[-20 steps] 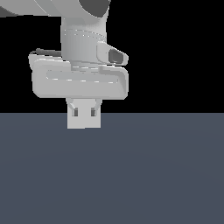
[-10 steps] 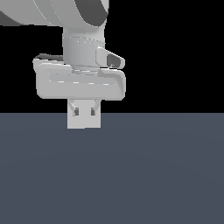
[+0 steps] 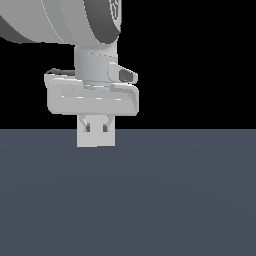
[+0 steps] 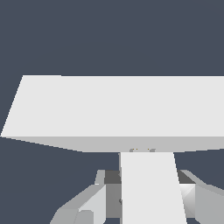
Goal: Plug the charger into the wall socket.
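In the wrist view the charger point(image 4: 151, 188), a narrow white block, sits between my gripper's point(image 4: 146, 194) grey fingers point(image 4: 89, 203), which are shut on its sides. Its front end meets the edge of the wall socket point(image 4: 118, 109), a wide white slab, and two tiny grey marks show at the joint. In the exterior view the socket point(image 3: 96, 138) is a small upright white square with the gripper's two dark fingertips in front of it. It stands beyond the gripper point(image 3: 96, 120) and its pale hand. The charger is hidden in that view.
A flat dark grey-blue floor point(image 3: 175, 200) fills the lower half of the exterior view, under a black background. The large arm link point(image 3: 65, 20) hangs above the hand.
The arm link and wrist have sunk lower over the hand, which looks more squat. The white plate has stayed in place.
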Motion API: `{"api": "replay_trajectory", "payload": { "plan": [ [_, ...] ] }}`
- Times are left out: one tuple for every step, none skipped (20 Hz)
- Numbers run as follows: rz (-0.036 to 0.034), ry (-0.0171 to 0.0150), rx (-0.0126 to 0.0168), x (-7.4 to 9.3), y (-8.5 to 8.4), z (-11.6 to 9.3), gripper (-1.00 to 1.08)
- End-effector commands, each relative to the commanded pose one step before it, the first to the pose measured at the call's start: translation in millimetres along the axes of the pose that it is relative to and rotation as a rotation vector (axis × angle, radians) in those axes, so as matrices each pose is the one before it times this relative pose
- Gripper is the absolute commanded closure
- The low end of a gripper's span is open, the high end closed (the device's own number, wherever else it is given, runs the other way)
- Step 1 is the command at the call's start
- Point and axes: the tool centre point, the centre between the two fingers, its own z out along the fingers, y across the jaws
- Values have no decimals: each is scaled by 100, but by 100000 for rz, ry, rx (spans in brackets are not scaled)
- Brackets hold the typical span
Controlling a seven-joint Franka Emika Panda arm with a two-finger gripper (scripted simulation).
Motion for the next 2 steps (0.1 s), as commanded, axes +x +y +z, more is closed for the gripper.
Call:
{"api": "replay_trajectory", "payload": {
  "plan": [
    [87, 12, 43, 248, 35, 97, 108],
    [0, 0, 0, 9, -6, 5, 108]
  ]
}}
